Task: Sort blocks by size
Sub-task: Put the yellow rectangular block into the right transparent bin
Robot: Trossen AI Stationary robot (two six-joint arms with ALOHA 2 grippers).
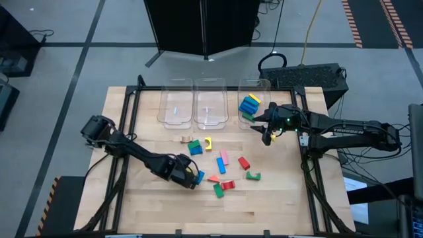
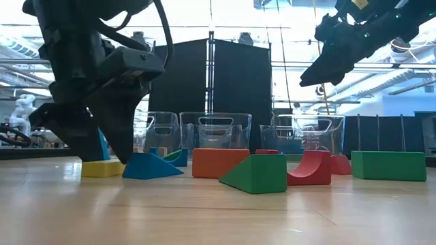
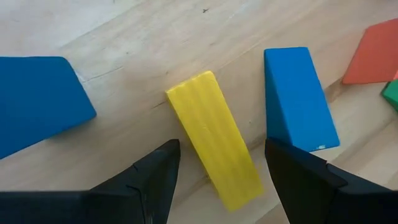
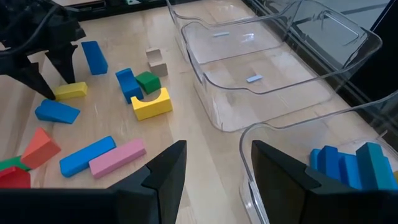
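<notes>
Between spread fingers of left gripper (image 3: 217, 165): yellow block (image 3: 214, 138), flat on table (image 1: 284, 198), not yet pinched; right gripper (image 4: 214, 165) parted, empty, beside bin (image 1: 254, 99) holding perhaps five blocks; dozen-odd blocks (image 1: 223, 162) unsorted; other bins bare.

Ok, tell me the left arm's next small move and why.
Probably close the fingers: the left gripper is low over the table with its open fingers on either side of the yellow block, which lies flat and not yet gripped. The right gripper waits beside the bins.
</notes>
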